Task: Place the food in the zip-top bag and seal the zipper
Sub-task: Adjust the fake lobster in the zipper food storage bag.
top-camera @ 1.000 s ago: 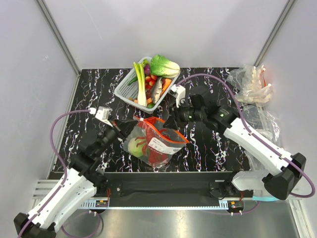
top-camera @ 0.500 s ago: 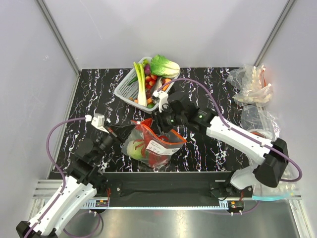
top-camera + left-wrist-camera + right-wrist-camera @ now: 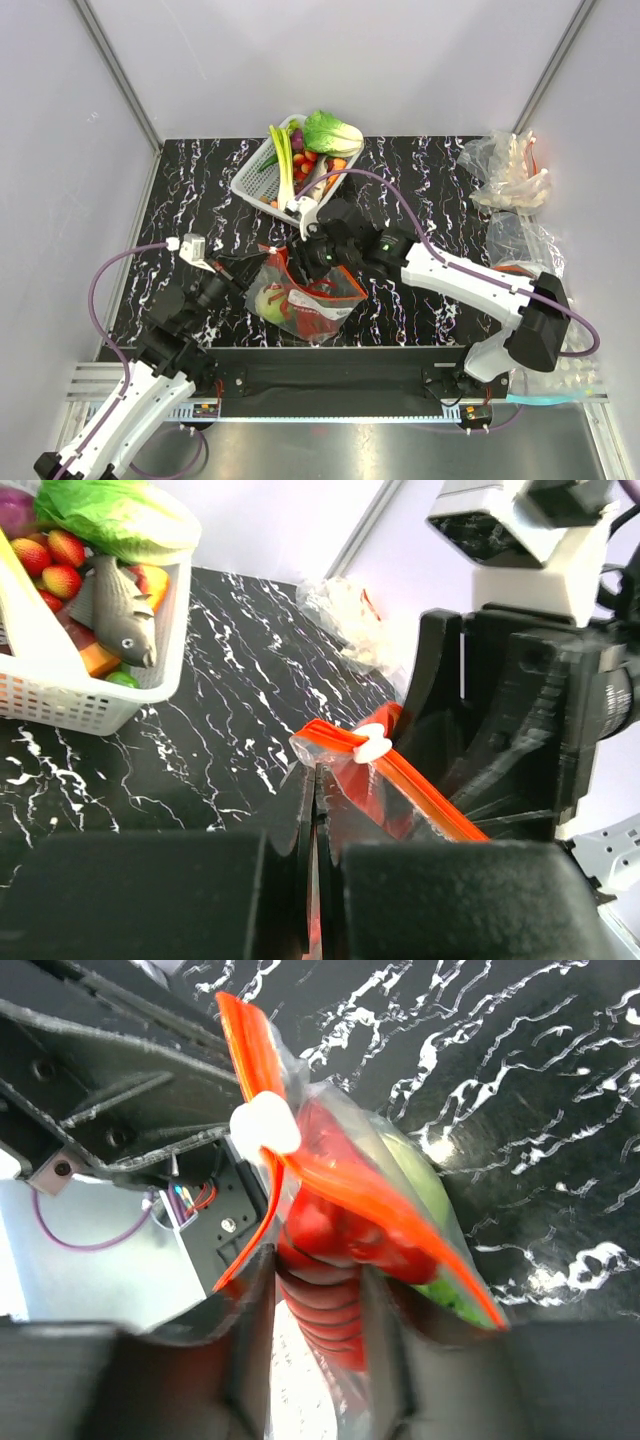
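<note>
– Zip-top bag (image 3: pixel 340 287): where is it, and how does it look?
– On the black marbled table (image 3: pixel 430 180), between the arms. It is clear and crumpled, with the red lobster (image 3: pixel 315 310) and pale green cabbage (image 3: pixel 272 300) inside. The orange zipper (image 3: pixel 425 795) has a white slider (image 3: pixel 372 743).
– Grippers?
– Left gripper (image 3: pixel 315 780) is pinched tight on the bag's mouth edge. Right gripper (image 3: pixel 315 1295) has its jaws apart, straddling the zipper.

Seen from above, the right claw (image 3: pixel 310 257) hides part of the zip-top bag's (image 3: pixel 320 315) mouth edge. In the right wrist view its blurred fingers (image 3: pixel 242 1360) cover the lower part of the lobster (image 3: pixel 320 1230). The cabbage (image 3: pixel 430 1230) shows only as a green sliver. The left wrist view's edge cuts off the basket (image 3: pixel 80 695).
</note>
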Controlling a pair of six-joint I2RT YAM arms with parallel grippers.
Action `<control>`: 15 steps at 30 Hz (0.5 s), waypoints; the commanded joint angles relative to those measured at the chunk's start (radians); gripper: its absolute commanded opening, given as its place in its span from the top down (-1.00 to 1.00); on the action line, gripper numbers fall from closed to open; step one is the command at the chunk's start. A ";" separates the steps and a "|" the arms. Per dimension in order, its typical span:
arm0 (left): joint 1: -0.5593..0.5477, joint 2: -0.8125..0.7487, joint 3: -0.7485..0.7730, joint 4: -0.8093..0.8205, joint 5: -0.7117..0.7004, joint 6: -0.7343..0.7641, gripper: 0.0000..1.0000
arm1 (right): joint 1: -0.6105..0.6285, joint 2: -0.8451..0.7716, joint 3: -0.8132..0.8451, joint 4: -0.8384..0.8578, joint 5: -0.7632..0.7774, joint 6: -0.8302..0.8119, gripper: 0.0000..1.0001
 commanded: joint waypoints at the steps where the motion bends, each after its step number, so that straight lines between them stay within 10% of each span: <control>1: -0.009 -0.033 -0.005 0.048 0.002 -0.016 1.00 | 0.028 0.038 -0.006 0.085 -0.002 0.017 0.32; 7: -0.009 -0.081 -0.002 0.014 -0.018 -0.019 1.00 | 0.043 0.044 -0.046 0.114 0.022 0.037 1.00; 15: -0.009 -0.090 0.015 0.008 -0.001 -0.018 1.00 | 0.062 0.044 -0.066 0.102 0.040 0.024 1.00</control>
